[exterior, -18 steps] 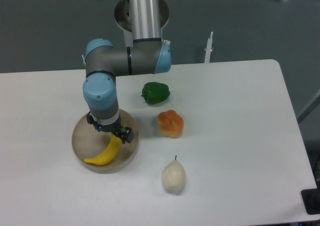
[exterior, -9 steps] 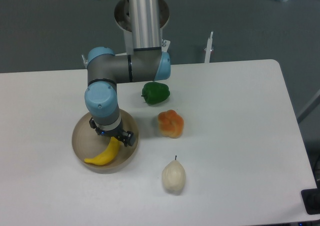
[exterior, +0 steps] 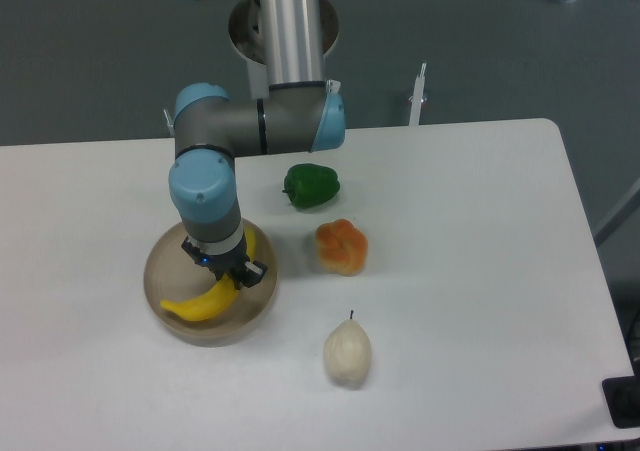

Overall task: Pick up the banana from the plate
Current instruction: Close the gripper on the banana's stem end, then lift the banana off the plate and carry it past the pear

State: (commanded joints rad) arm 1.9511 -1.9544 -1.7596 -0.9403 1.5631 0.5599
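Yellow plastic, smooth and curved, is what the task turns on: the banana lies within the rim of the beige-tan plate, on the left half of the white bench; its long axis runs on a diagonal, the lower end pointing toward the near-left rim, the upper end rising toward the far right, where a short stub of yellow shows past the wrist. The claw comes down from straight above onto the banana's upper half, so the fruit lies directly beneath it and trails away to the near left; the dark fingers sit at the banana's flanks, roughly crosswise to that diagonal, which is the grip such a shape wants. They appear clenched on the banana, though the wrist hides the contact itself; whether the fruit rests on the dish or is just clear of it cannot be told from this angle. By my reading the grasp is made and the lift is the step in hand; since the hold is off-centre, toward the upper end, the long free end may sag or swing as it rises, so a straight vertical pull seems the safe course. A green pepper, an orange fruit and a pale pear stand to the right, well apart from the plate.
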